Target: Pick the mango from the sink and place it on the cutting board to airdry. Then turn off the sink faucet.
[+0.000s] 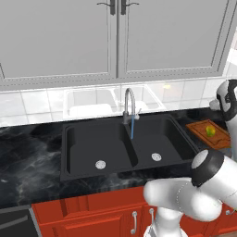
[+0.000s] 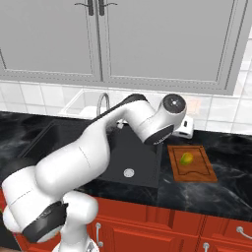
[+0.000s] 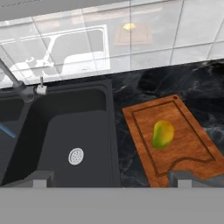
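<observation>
Mango (image 3: 162,134): lying on cutting board (image 3: 192,144), beside sink (image 3: 87,127). Faucet (image 1: 129,105): water running. My pincer (image 3: 110,178): spread open, empty, above the counter (image 3: 175,83).

A black marbled counter (image 1: 28,152) runs under a glossy white tile wall (image 1: 37,104). Above hang 2 grey cabinet doors (image 1: 55,37) with dark handles (image 1: 112,5). Red cabinets (image 1: 83,210) with silver pulls (image 1: 134,222) sit below. My white hand hangs above the counter.
</observation>
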